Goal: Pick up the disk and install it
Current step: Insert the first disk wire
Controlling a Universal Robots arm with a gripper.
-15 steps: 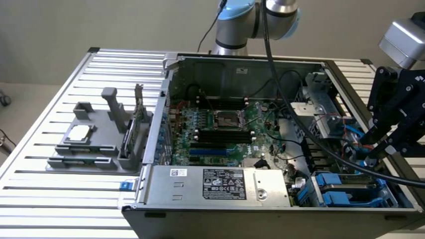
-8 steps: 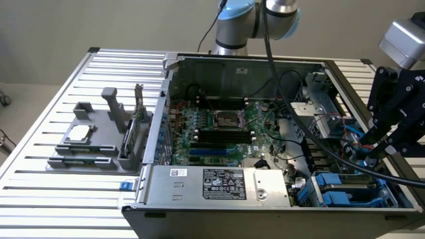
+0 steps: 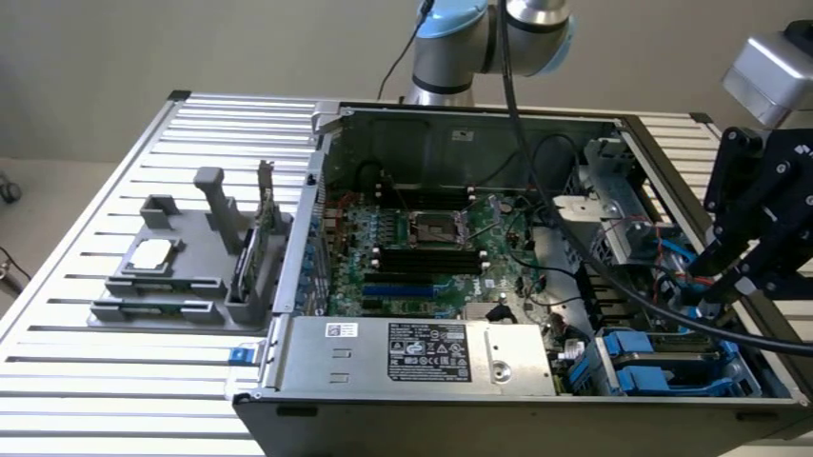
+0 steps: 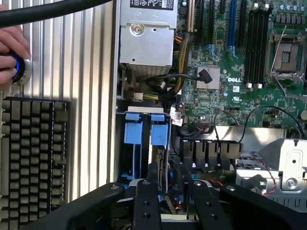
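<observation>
My gripper (image 3: 711,300) hangs inside the open computer case, over the drive bay (image 3: 661,367) at the exterior view's lower right. In the wrist view the disk (image 4: 160,172) stands on edge in that bay. Its thin brownish side runs from its blue carrier tab (image 4: 159,129) back between my two black fingers (image 4: 146,201). The gripper (image 4: 172,189) is part open around the disk, with only a narrow gap between the fingers. How deep the disk sits in its slot is hidden.
A second blue carrier (image 4: 133,129) sits beside the disk. The large grey labelled box (image 3: 420,352) borders the bay, with the motherboard (image 3: 420,248) beyond. A thick black cable (image 3: 610,276) crosses the case. A fixture with a square chip (image 3: 150,253) stands on the slatted table. A hand (image 4: 10,48) rests on a blue button near a keyboard (image 4: 33,148).
</observation>
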